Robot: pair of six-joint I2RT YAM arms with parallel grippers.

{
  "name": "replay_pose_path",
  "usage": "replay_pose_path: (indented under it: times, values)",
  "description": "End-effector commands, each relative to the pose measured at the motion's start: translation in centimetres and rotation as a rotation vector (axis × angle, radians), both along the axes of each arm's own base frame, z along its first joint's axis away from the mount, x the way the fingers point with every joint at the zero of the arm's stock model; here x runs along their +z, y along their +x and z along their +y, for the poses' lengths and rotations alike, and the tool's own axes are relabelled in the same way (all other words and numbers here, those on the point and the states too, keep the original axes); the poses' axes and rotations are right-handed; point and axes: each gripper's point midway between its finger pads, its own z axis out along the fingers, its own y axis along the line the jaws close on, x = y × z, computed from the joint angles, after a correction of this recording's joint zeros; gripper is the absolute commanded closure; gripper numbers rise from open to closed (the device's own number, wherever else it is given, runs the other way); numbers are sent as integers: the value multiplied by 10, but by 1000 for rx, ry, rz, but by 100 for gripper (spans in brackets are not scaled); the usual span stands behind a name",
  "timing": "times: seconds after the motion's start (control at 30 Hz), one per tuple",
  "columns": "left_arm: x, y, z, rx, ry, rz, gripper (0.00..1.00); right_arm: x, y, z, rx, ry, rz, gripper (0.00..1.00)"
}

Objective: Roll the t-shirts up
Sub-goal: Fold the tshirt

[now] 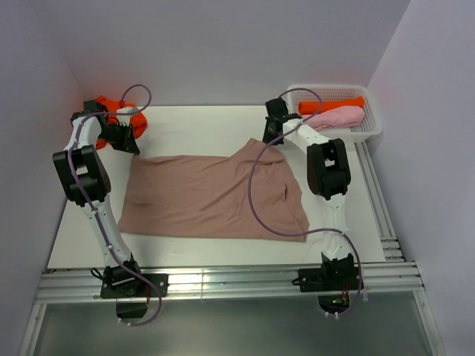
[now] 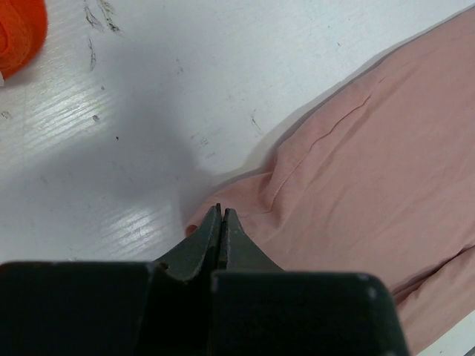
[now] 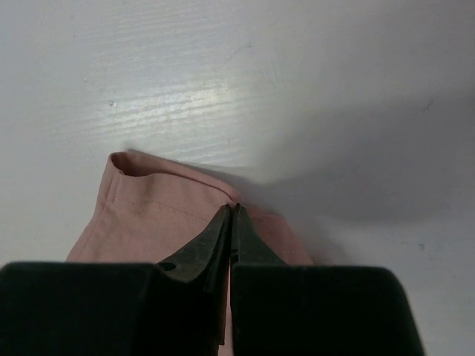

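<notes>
Left pincer and right pincer each pinch shut on the far edge of the shirt, which spreads flat on the tabletop behind them. Best to lift both corners evenly, hem taut, then turn it over tightly.

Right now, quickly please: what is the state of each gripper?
Left gripper: closed, pinching the edge of the brown shirt.
Right gripper: closed, pinching a hem of the same shirt.

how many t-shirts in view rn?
4: dusty pinkish-brown cloth t-shirt flat mid-table; bright orange one far left; rolled orange one and light pink one in the white mesh basket. Others may be hidden.
</notes>
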Motion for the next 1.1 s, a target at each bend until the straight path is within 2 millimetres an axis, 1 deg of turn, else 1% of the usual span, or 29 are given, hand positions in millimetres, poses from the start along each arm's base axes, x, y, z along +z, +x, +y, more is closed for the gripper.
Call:
replay_pose_path:
  times: [0.0, 0.03, 0.07, 0.13, 0.17, 0.2, 0.23, 0.27, 0.33, 0.4, 0.43, 0.47, 0.5, 0.53, 0.57, 0.6, 0.63, 0.67, 0.7, 0.73, 0.8, 0.83, 0.87, 0.93, 0.97, 1.07]
  values:
    - [18, 10, 2, 0, 16, -58, 100, 65, 13, -7, -17, -12, -167, 99]
    - [19, 11, 2, 0, 23, -65, 100, 69, 12, -8, -17, -10, -182, 100]
    - [19, 10, 3, 3, 30, -63, 100, 85, 11, -9, -19, -2, -213, 100]
    - [22, 11, 5, 7, 40, -72, 100, 96, 8, -8, -19, 8, -239, 100]
    - [23, 10, 5, 5, 43, -70, 100, 109, 5, -9, -18, 14, -261, 100]
    - [23, 10, 5, 2, 49, -71, 100, 115, 3, -9, -20, 13, -273, 100]
    - [24, 10, 6, 1, 53, -71, 100, 118, -1, -10, -22, 5, -272, 100]
    - [24, 9, 7, 0, 57, -70, 100, 129, -4, -11, -23, 4, -289, 100]
    - [25, 7, 8, -2, 62, -71, 100, 136, -13, -10, -25, -4, -299, 100]
    - [26, 4, 10, -7, 66, -67, 100, 142, -25, -12, -32, -7, -309, 100]
    - [26, 3, 11, -7, 68, -65, 100, 136, -34, -11, -34, -8, -289, 100]
    - [26, 1, 12, -14, 72, -64, 100, 145, -40, -12, -39, -3, -307, 100]
    - [26, 0, 12, -19, 72, -62, 100, 145, -45, -13, -42, -2, -306, 100]
    - [26, -3, 12, -21, 71, -52, 100, 133, -56, -13, -46, -8, -282, 100]
    - [24, -6, 12, -23, 66, -44, 100, 140, -62, -14, -53, 0, -298, 100]
    - [27, -7, 12, -29, 70, -54, 100, 139, -68, -14, -57, -2, -297, 100]
    - [27, -9, 13, -30, 71, -54, 100, 127, -78, -16, -62, -10, -272, 100]
    - [26, -11, 15, -32, 71, -52, 100, 132, -84, -14, -61, -4, -287, 100]
    - [28, -13, 15, -34, 73, -53, 100, 130, -89, -15, -68, -9, -286, 100]
    - [28, -16, 15, -38, 72, -49, 100, 125, -98, -17, -77, -8, -277, 100]
    - [28, -20, 16, -44, 69, -45, 100, 122, -108, -16, -79, -8, -272, 100]
    - [29, -22, 17, -45, 67, -46, 100, 113, -115, -18, -87, -15, -257, 100]
    - [28, -25, 17, -51, 63, -40, 100, 118, -120, -16, -84, -9, -269, 100]
    - [30, -29, 19, -52, 61, -41, 100, 112, -129, -20, -105, -24, -258, 100]
    - [32, -30, 21, -52, 59, -44, 100, 115, -134, -20, -107, -24, -263, 100]
    - [34, -38, 22, -68, 52, -37, 100, 115, -148, -22, -123, -38, -257, 100]
